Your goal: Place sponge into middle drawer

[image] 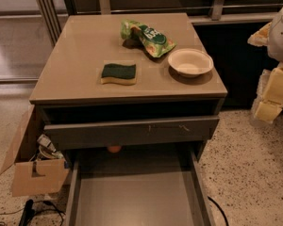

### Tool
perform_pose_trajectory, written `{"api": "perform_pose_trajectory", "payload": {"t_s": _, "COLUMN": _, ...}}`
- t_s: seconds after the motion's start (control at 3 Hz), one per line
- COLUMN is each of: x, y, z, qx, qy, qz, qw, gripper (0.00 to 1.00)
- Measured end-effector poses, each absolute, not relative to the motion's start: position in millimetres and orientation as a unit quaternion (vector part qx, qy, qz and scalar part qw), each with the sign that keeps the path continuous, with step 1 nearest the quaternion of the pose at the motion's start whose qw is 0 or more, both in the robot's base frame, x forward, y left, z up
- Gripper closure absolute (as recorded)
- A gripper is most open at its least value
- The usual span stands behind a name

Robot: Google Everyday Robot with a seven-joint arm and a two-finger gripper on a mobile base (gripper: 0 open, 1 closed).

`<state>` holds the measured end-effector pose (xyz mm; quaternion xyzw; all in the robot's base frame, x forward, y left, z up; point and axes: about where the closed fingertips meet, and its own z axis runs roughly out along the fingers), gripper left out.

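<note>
A small rectangular sponge (119, 73), dark green over pale yellow foam, is lying flat on the beige worktop (75, 46), long axis running left-right. Below, the wide, shallow grey middle drawer (132, 197) is standing open. The yellow-padded end effector (273, 93) is hanging far right, the sponge well apart to its left; its fingers are spread wide.

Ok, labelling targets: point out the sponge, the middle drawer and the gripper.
sponge (119, 71), camera view, green top face
middle drawer (132, 197), camera view, bare floor
gripper (271, 98), camera view, yellow part, right edge
</note>
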<state>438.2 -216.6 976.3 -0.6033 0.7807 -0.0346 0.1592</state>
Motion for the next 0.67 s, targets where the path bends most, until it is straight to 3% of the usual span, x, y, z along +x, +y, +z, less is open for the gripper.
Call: {"api": "perform_pose_trajectory", "payload": {"t_s": 0.67, "x": 445.5, "y": -213.5, "z": 973.2, "qx": -0.609, "qy": 0.776, "qz": -0.022, "qw": 0.159, "gripper": 0.00}}
